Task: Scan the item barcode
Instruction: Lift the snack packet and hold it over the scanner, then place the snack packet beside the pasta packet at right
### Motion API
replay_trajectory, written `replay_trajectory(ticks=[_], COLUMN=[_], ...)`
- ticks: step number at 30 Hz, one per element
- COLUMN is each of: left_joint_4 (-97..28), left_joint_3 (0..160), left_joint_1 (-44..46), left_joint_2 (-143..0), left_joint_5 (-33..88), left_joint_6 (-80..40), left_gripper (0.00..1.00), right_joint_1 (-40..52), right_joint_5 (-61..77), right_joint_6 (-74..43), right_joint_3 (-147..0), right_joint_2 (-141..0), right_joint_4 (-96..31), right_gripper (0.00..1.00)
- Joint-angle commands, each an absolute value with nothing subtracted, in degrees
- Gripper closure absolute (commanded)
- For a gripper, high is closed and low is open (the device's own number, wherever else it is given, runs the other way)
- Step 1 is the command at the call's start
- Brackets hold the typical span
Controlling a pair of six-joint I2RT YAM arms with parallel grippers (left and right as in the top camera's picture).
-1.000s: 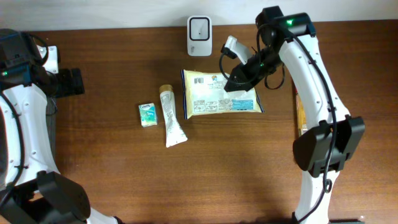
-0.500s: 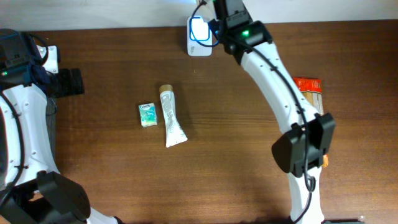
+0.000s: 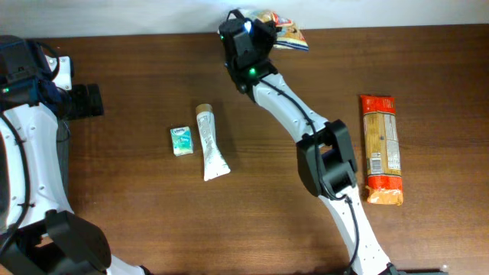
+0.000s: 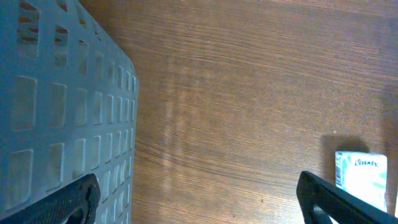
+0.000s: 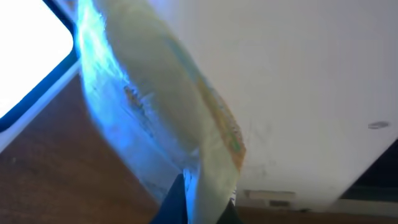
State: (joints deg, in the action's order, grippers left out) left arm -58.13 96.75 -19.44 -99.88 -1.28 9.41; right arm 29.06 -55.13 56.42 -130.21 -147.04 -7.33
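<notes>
Pale packet edge-on, long axis diagonal

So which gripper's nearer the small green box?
Left. The left gripper sits to one side of the small green box; the right gripper holds a snack bag farther away at the back edge.

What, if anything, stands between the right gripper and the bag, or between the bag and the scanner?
Nothing visible. The right gripper is shut on the bag, which hangs beside the scanner face, lit blue, with no object between them.
</notes>
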Motion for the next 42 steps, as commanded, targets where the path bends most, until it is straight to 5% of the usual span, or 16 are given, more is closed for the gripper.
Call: replay_trajectory(ticks=[1,21,26,32,40,41,42], left_joint_4=[-58.19,-58.19,-58.19,-58.19,-58.19,-58.19,-58.19], left_joint_3=[96.99,97.01,96.99,97.01,97.01,96.99,97.01], left_joint_1=[-19.79,-19.79,-19.79,-19.79,-19.79,-19.79,-19.79], left_joint_2=[-99.74,-99.74,-99.74,-99.72,-99.72,-99.72,-99.72], left_joint_5=[-0.82,-0.82,-0.82,-0.82,-0.82,-0.82,-0.82], left_joint_6=[9.93,9.93,9.93,9.93,9.93,9.93,9.93], left_gripper=[0.01,0.01,0.01,0.01,0.01,0.01,0.01], right_joint_1=[30.55,28.75,24.53,8.03,-20.80,-22.90,-25.04], right_joint_5=[-61.82,-59.35,-43.33,-2.13,15.14,15.97,17.04], right_joint_6=[64.25,66.37,42.37,1.83,0.97,0.97,0.97], right_joint_3=[-131.09,-131.09,-131.11,-130.98,-113.84,-112.97,-112.81], right_joint_2=[-148.62,-140.75,-122.32,-112.36,-118.67,-118.67,-118.67], right_joint_4=[-1.17,0.10,-33.54,-71.44,-78.15,-78.24,-79.22], right_gripper=[0.96,0.96,0.96,0.96,0.96,0.90,0.64])
